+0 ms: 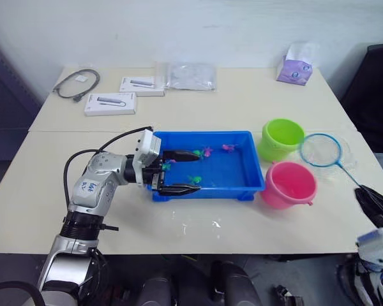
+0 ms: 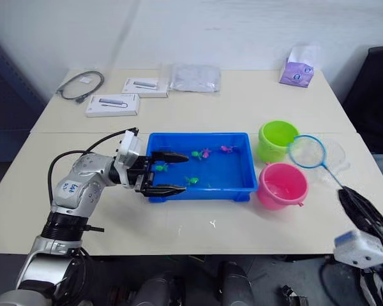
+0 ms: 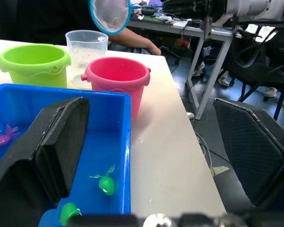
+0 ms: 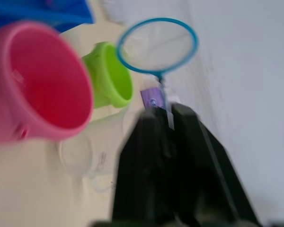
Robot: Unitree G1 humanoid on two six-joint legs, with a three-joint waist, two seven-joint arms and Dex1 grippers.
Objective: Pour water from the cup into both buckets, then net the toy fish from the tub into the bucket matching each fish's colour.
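Left pincer [image 2: 165, 172] fingers spread apart, held level well above the blue tub [image 2: 242, 186] — neither finger inside. Pink and green toy fish [image 2: 192, 181] lie in the tub. Right pincer [image 4: 166, 118] clamped on the net [image 2: 306, 152] handle, hoop hovering over the cup [image 3: 86, 49] — beside green bucket [image 2: 276, 139] and pink bucket [image 2: 281, 185].

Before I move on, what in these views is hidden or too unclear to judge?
- Water level in the green bucket and pink bucket: head views too small to tell.
- The cup: base hidden behind the buckets in the left wrist view.
- Tub left end: covered by the left gripper, so the fish count is uncertain.
- Net handle: its grip inside the right gripper is blurred in the right wrist view.
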